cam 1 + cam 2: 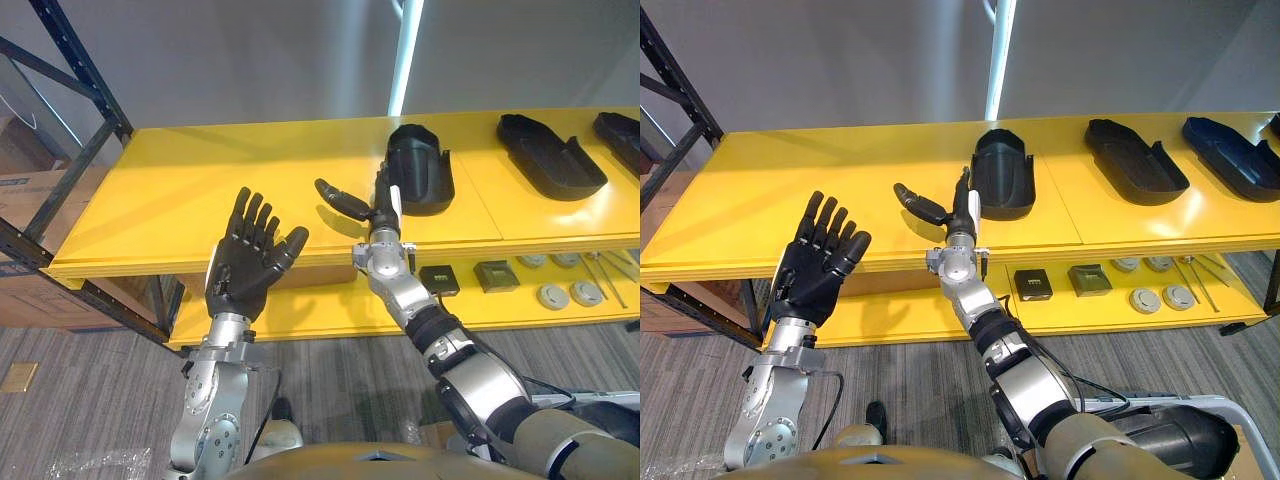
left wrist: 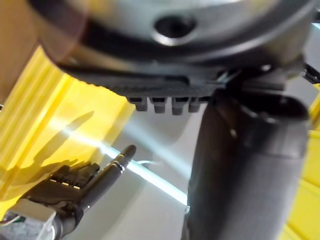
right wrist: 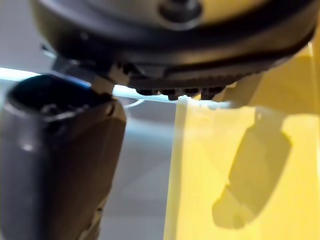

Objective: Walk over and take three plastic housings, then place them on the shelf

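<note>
We see three black plastic housings on the yellow upper board of the shelf. The nearest housing lies about in the middle, a second housing lies further to the right, and a third housing lies at the right edge. They are well apart from each other, and each lies with its hollow side up.

The right hand is stretched over the board. Its fingers are straight and point at the left side of the nearest housing, its thumb is spread wide to the left, and it holds nothing. We cannot tell for sure whether the fingertips touch this housing or are only just beside it.

The left hand is raised in front of the board's front edge. Its palm faces away from the camera, its fingers are straight and spread, and it is empty.

On the lower board lie two small dark square parts and some grey round discs. Cardboard boxes stand to the left of the shelf, on a grey carpet.
</note>
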Motion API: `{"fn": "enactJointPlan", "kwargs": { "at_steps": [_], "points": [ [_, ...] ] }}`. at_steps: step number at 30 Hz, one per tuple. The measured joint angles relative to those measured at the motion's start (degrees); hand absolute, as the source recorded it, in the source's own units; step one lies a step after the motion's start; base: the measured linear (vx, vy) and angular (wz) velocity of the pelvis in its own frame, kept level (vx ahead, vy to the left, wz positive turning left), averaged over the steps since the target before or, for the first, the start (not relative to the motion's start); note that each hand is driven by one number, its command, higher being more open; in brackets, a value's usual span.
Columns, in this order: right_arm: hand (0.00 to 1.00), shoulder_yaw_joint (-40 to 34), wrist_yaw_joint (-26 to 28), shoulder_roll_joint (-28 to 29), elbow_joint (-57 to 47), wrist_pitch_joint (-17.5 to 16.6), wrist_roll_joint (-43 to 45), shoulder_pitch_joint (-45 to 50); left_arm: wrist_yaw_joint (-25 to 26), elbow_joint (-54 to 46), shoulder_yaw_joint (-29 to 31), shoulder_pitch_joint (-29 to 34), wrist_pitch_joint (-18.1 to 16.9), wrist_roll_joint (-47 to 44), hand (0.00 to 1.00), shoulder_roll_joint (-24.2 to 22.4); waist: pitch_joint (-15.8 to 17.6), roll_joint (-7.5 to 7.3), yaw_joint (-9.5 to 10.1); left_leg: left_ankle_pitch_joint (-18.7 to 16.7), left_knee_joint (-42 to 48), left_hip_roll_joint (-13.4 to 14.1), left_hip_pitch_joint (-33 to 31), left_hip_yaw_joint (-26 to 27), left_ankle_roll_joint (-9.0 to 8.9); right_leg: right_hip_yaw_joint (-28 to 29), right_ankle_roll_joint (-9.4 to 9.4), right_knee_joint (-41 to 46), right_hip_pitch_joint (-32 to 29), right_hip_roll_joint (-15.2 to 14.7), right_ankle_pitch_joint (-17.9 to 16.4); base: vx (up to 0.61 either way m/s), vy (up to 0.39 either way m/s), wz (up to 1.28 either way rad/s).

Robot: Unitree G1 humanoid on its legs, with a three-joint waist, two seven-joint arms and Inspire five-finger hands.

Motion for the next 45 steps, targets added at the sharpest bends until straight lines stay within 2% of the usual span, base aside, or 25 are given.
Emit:
{"fn": "enactJointPlan", "kwargs": {
  "at_steps": [15, 37, 45],
  "points": [
    [1.00, -0.6, -0.1, 0.2, -0.1, 0.0, 0.0, 0.0, 0.0, 3.6, -2.0, -2.1, 1.0, 0.0, 1.00, 0.1, 0.1, -0.11, -0.14, 0.0, 0.0, 0.0, 0.2, 0.6, -0.03, 0.7, 0.35, 0.0, -0.1, 0.0, 0.3, 0.01, 0.004, -0.02],
    [1.00, -1.7, -1.3, 0.3, -0.5, 0.0, 0.0, 0.3, 0.0, 3.5, -2.1, -2.6, 1.4, 0.0, 1.00, 0.1, 0.2, -0.20, -0.61, -0.1, 0.0, 0.0, 0.6, 1.1, -0.09, 1.2, 0.34, 0.0, 0.0, -0.1, 0.3, 0.00, 0.000, -0.01],
    [1.00, -2.0, 0.4, 0.3, -1.0, -0.2, 0.0, 0.7, 0.0, 3.5, -2.1, -4.2, 1.5, 0.0, 1.00, 0.1, 0.2, -0.20, -1.17, -0.1, 0.0, 0.0, 0.6, 1.2, -0.09, 1.2, 0.34, 0.0, 0.0, -0.1, 0.3, 0.00, 0.000, 0.00]
  ]
}}
